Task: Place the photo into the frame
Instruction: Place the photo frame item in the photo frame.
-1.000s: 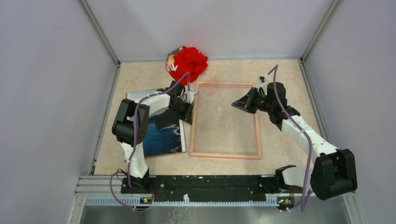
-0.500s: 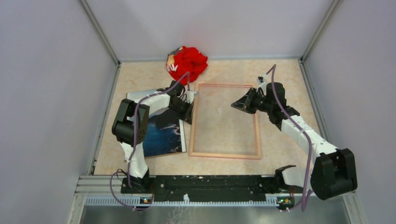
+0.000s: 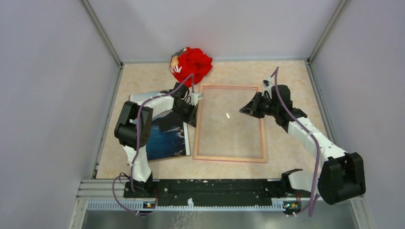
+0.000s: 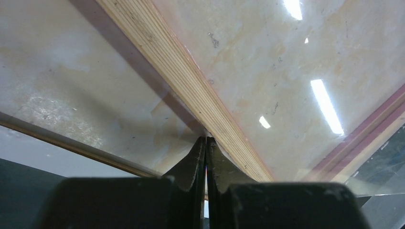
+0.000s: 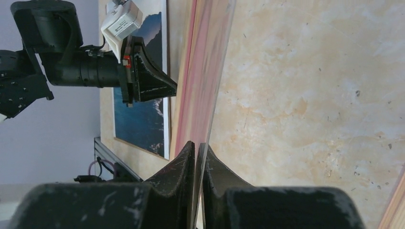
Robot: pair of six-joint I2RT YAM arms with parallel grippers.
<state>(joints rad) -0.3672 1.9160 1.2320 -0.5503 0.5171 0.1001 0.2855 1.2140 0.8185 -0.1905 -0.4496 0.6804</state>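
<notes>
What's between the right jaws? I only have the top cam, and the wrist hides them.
Observer: On the right wrist view, the right gripper has its jaws almost closed on the edge of what looks like a thin clear pane, seen edge-on.
Operator: And the left?
Observer: On the left wrist view, the left gripper has its jaws shut, tips against the light wood rail of the frame. I can't tell whether they pinch anything.

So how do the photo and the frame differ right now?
The photo is a solid dark landscape print; the frame is a pink-edged rectangle with the table showing through. The left arm covers part of the photo; the frame shows nearly whole. Both lie on the table, side by side.
</notes>
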